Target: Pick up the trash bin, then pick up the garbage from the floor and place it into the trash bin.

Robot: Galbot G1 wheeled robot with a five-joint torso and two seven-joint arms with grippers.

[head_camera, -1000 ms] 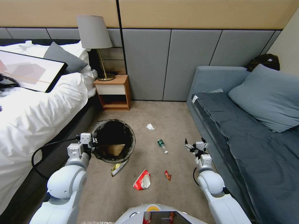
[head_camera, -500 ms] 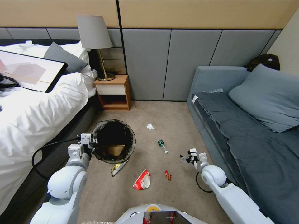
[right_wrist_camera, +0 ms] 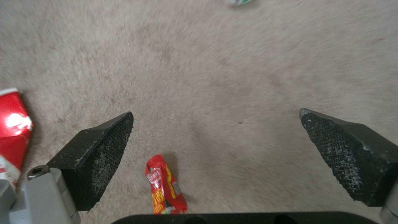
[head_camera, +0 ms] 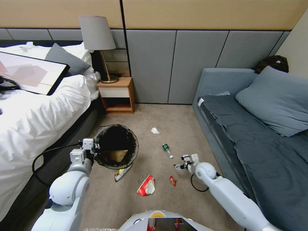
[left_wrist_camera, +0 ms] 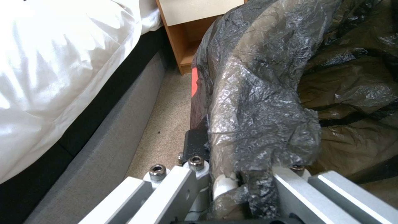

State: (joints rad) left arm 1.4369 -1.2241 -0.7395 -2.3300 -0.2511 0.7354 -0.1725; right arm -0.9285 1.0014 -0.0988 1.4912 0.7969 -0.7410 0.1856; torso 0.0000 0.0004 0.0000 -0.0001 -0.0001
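Observation:
The trash bin (head_camera: 116,146), lined with a crinkled black bag, hangs tilted by the bed with a brown paper bag (head_camera: 117,155) inside. My left gripper (head_camera: 93,148) is shut on its rim; the left wrist view shows the bag-covered rim (left_wrist_camera: 257,102) clamped in the left gripper (left_wrist_camera: 240,177). My right gripper (head_camera: 179,166) is open and low over the carpet. In the right wrist view its fingers (right_wrist_camera: 99,155) are spread wide above a small red wrapper (right_wrist_camera: 164,186). On the floor lie that small red wrapper (head_camera: 173,181), a red-and-white wrapper (head_camera: 147,186), a gold foil wrapper (head_camera: 121,173), a bottle (head_camera: 166,150) and a tissue (head_camera: 155,130).
A white bed (head_camera: 32,122) runs along the left and a grey sofa (head_camera: 256,134) along the right. A wooden nightstand (head_camera: 117,95) with a lamp (head_camera: 98,41) stands against the back wall. Carpet lies between them.
My right arm has swung down and to the left, bringing its open gripper near the small red wrapper. The left gripper and the bin have barely shifted.

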